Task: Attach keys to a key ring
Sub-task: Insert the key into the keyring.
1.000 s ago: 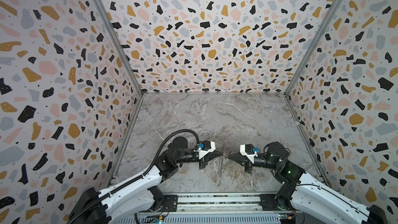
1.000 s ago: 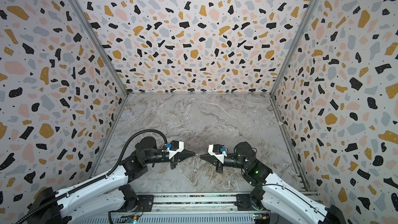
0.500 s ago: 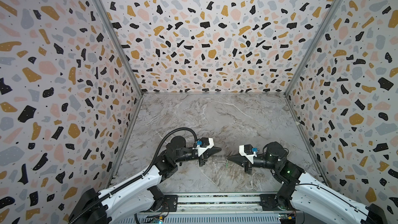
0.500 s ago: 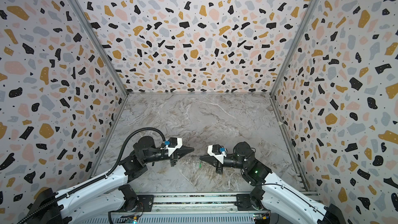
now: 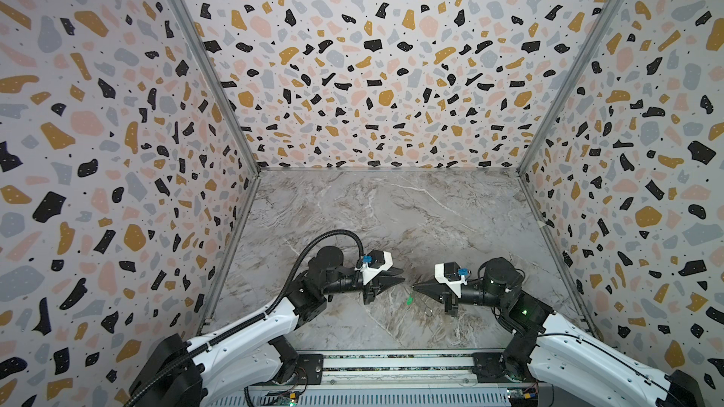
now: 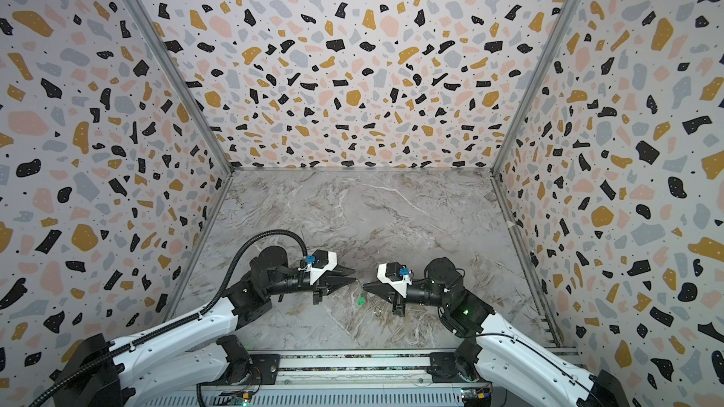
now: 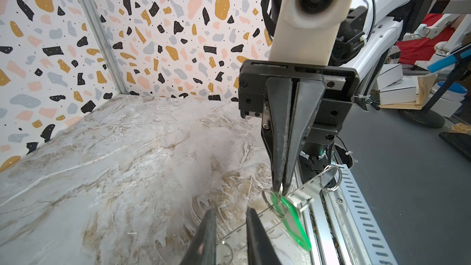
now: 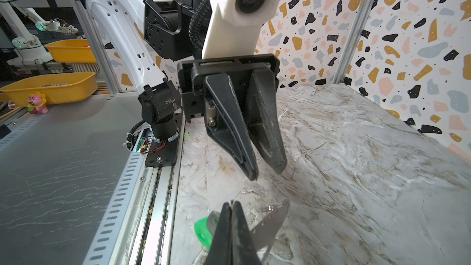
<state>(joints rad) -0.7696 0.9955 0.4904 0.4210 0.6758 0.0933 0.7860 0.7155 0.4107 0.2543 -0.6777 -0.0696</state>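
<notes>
My right gripper (image 8: 232, 203) is shut on the key ring (image 7: 267, 201), a thin silvery ring held just above the table. From the ring hang the green-headed key (image 7: 291, 221) and a flat grey strip (image 8: 270, 223) with small dots. In both top views the key shows as a green speck (image 5: 409, 300) (image 6: 360, 300) under the right gripper (image 5: 414, 287). My left gripper (image 7: 230, 211) faces it tip to tip, a short way off. Its jaws are apart and hold nothing. The left gripper (image 5: 402, 274) sits slightly higher than the right.
A wire ring (image 7: 225, 251) hangs above the marble table (image 5: 391, 221) near my left fingers. The metal rail (image 5: 391, 364) runs along the front edge. Patterned walls (image 5: 372, 72) close in the table on three sides.
The left gripper was shut beside the right gripper's tip; now its jaws have parted and stand free. The right gripper has stayed shut and hardly moved.
</notes>
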